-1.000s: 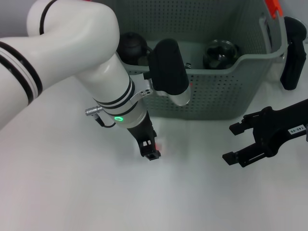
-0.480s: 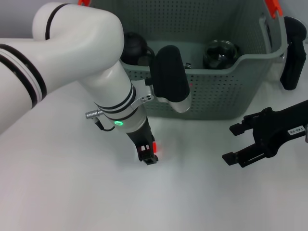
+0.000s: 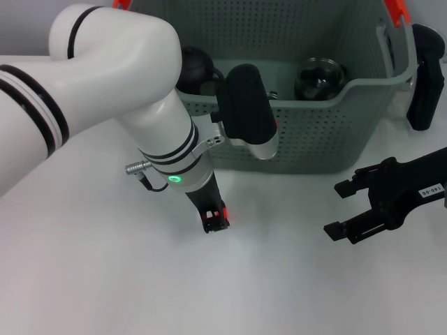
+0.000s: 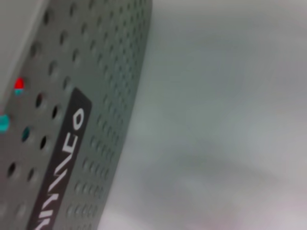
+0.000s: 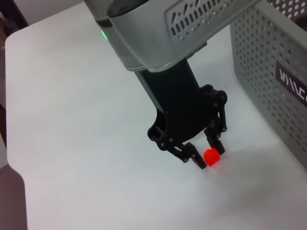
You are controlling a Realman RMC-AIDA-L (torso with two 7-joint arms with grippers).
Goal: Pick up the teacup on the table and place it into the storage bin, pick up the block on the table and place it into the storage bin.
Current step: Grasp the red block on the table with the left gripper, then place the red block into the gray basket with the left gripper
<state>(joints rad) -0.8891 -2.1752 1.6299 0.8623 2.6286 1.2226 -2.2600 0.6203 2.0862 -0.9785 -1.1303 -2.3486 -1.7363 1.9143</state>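
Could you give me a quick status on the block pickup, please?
Left gripper down on the table, closing around the red block. Right gripper open, idle to the side. Storage bin just behind; nothing in the way.

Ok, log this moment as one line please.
left gripper: fingers around red block on table | right gripper: open, idle | bin: behind

- The left arm (image 3: 140, 118) hid part of the basket (image 3: 321, 139).
- The label (image 4: 60, 163) was blurry and cut off.
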